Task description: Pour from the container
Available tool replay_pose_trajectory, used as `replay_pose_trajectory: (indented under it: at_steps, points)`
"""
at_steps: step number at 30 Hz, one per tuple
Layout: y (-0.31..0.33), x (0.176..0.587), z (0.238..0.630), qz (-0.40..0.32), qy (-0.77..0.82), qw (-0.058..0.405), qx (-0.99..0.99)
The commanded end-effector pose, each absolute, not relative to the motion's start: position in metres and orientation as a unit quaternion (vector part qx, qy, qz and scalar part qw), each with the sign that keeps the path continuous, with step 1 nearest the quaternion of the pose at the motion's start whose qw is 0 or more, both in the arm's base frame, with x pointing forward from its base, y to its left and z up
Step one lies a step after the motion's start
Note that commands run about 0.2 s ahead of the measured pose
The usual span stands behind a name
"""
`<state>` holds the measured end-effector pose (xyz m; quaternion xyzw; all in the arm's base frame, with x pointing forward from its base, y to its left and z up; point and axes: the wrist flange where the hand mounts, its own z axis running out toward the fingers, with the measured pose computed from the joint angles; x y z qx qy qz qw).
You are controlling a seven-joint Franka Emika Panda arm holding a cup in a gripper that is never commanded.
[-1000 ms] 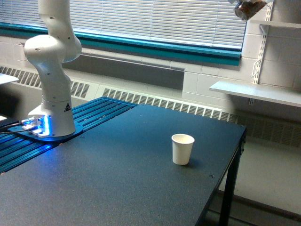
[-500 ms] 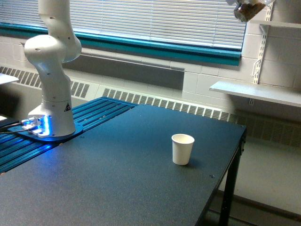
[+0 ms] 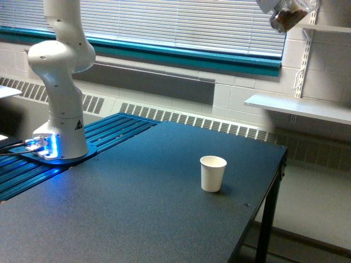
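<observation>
The clear handled cup point(image 3: 286, 17) is hanging at the very top of the exterior view, towards its right, tilted and showing brown granular stuff inside; it is sitting high above the table and well apart from the white paper cup point(image 3: 213, 173), which is standing upright and open-mouthed, presumably waiting as the receiver for the pour; being held that high and off to the side, the cup is probably not yet lined up over the target. The gripper is mostly cut off by the frame's top edge, so I cannot tell how its fingers are set, though the cup is evidently being carried up there. The dark matte table point(image 3: 137, 213) is bearing only the paper cup; the arm's white base point(image 3: 64, 129) is on the blue slatted surface beside it, glowing blue at its foot; behind, window blinds point(image 3: 181, 22), a teal sill, a radiator grille and a white wall shelf point(image 3: 299, 107) are filling the room.
</observation>
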<state>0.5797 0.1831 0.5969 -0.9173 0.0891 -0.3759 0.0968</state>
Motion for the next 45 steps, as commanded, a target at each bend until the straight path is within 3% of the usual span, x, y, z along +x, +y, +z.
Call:
replay_pose_trajectory:
  at_steps: [1, 23, 45]
  points:
    - [0.147, 0.576, 0.592, -0.386, 0.076, 0.074, -0.916]
    - [0.066, 0.525, 0.525, -0.363, 0.072, 0.023, -0.929]
    - [0.006, 0.467, 0.430, -0.315, 0.086, -0.012, -0.945]
